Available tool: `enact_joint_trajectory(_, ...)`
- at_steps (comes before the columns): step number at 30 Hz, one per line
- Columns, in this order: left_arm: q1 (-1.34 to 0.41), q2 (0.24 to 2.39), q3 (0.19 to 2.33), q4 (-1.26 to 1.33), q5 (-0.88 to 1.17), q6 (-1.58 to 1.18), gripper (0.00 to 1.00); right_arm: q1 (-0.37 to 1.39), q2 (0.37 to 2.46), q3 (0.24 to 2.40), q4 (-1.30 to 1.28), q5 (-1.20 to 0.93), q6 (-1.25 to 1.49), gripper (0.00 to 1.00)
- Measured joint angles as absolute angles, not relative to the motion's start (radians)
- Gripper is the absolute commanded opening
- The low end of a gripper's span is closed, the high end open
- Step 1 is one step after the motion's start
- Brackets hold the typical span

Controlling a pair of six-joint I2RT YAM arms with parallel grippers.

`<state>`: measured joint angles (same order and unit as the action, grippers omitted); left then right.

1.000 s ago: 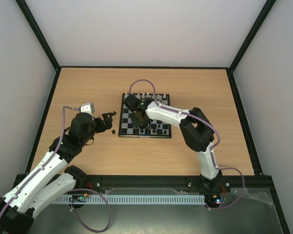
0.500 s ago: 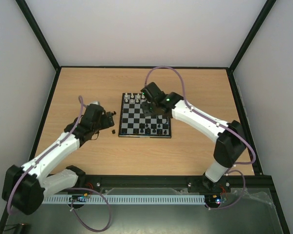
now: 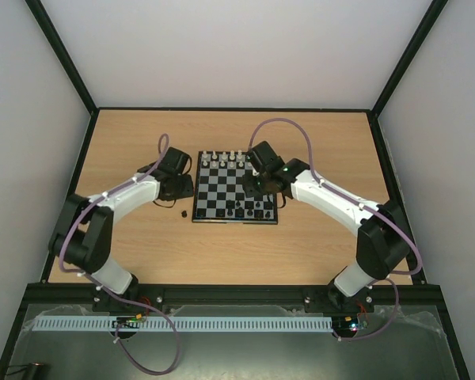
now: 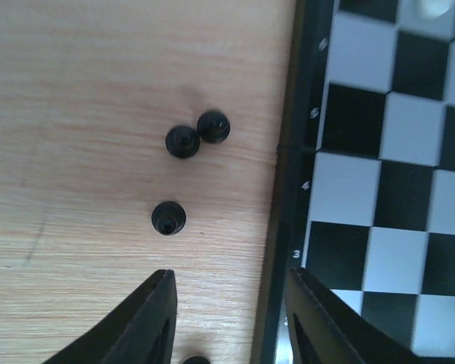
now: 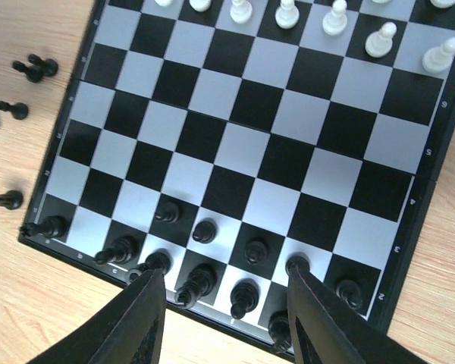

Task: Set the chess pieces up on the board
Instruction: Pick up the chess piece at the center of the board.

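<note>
the left gripper (image 4: 230, 274) hangs over the wooden table (image 4: 76, 152) just beside the left border of the board (image 4: 390, 129), its fingers (image 4: 155, 322) partly open and pinching nothing. ahead of them three loose black chess pieces (image 4: 168, 218) lie on the wood: two touch each other, and the third sits apart, nearer the fingers. a fourth shows between the fingers, cut off by the lower edge of the left wrist view.

the board's dark border carries small pale rank numbers. a "3" can be read in the left wrist view; the others are too blurred to read.

on the board, more black pieces stand on the two rows nearest the arms, and a few of these rows' squares are bare. white chess pieces (image 5: 335, 19) line the far side.

the right gripper (image 5: 226, 271) hovers above the black rows, its fingers (image 5: 318, 322) parted and holding nothing.
</note>
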<state>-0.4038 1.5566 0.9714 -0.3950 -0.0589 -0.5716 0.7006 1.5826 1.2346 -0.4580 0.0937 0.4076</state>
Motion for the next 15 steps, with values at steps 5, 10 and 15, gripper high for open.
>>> enact_joint_trajectory(5,-0.404,1.655,0.971,-0.403,-0.034,-0.563,0.34,0.701,1.570,1.234,-0.437,0.061,0.407,0.45)
enact_joint_trajectory(10,-0.404,1.685,0.982,-0.411,-0.035,-0.563,0.36,0.701,1.570,1.225,-0.424,0.036,0.407,0.45)
enact_joint_trajectory(15,-0.405,1.682,0.988,-0.412,-0.055,-0.566,0.53,0.701,1.570,1.218,-0.420,0.020,0.407,0.45)
